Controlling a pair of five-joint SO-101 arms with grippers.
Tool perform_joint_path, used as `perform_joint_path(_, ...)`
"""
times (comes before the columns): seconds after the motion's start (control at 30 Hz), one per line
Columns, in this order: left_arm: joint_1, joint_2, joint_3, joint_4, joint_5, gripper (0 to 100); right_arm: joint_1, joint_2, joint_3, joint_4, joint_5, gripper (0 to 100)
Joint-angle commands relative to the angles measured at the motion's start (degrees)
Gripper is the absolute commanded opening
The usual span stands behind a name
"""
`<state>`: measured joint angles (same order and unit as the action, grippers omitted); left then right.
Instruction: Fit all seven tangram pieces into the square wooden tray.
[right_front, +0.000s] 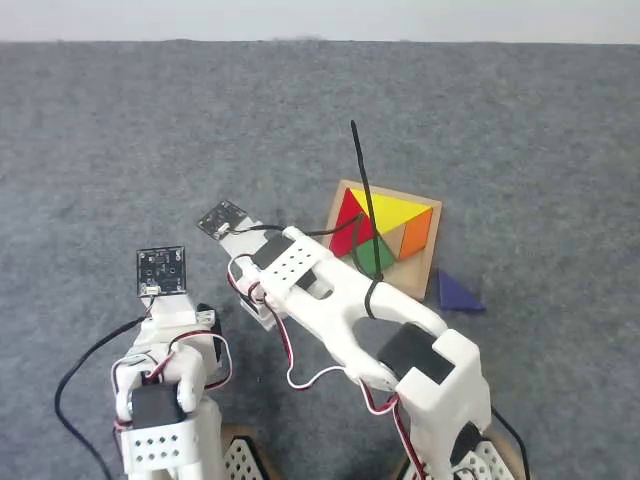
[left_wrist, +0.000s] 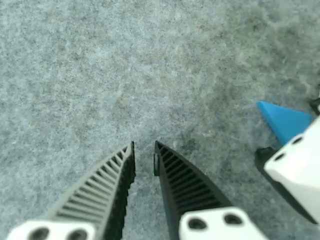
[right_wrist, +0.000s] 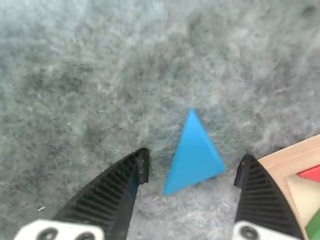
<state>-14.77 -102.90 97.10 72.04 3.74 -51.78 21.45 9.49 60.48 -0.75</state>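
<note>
Right hand (right_wrist: 194, 159) wide open, empty, straddling blue triangle (right_wrist: 193, 150) on desk (right_wrist: 75, 75) left of tray (right_wrist: 292, 155). Risk: piece skids on closing; tray-side finger (right_wrist: 257, 195) may clip rim. Left hand (left_wrist: 144, 146) barely parted, empty.

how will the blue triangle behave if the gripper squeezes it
Probably stiff: the blue triangle looks flat and solid. Its slanted sides could squirt from the open right gripper straddling it. Lying flat on the grey mat, it shouldn't roll.

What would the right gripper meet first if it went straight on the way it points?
Probably the blue triangle, which lies on the grey mat between the open fingers of the right gripper; the wooden tray sits off to one side. Depth is hard to judge.
</note>
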Motion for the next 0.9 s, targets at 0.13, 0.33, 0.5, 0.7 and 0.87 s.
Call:
perform_joint_path(0.13, -0.2, -1.1, -0.7, 0.3, 0.5, 6, -0.3, 0.1, -2.4, -1.7, -0.2, 28.4)
perform_joint_path(0.33, -0.2, -1.1, -0.7, 0.3, 0.5, 6, -0.3, 0.1, -2.4, -1.8, -0.2, 16.2)
perform_joint_path(0.5, -0.2, -1.1, -0.7, 0.3, 0.5, 6, -0.3, 0.1, -2.4, -1.8, -0.2, 14.3)
perform_joint_path(0.7, -0.2, -1.1, -0.7, 0.3, 0.5, 6, 0.0, -1.1, -3.3, 1.2, 0.4, 14.0)
perform_joint_path(0.87, -0.2, -1.1, -0.7, 0.3, 0.5, 6, -0.2, -5.9, -3.6, 5.6, 5.6, 14.0)
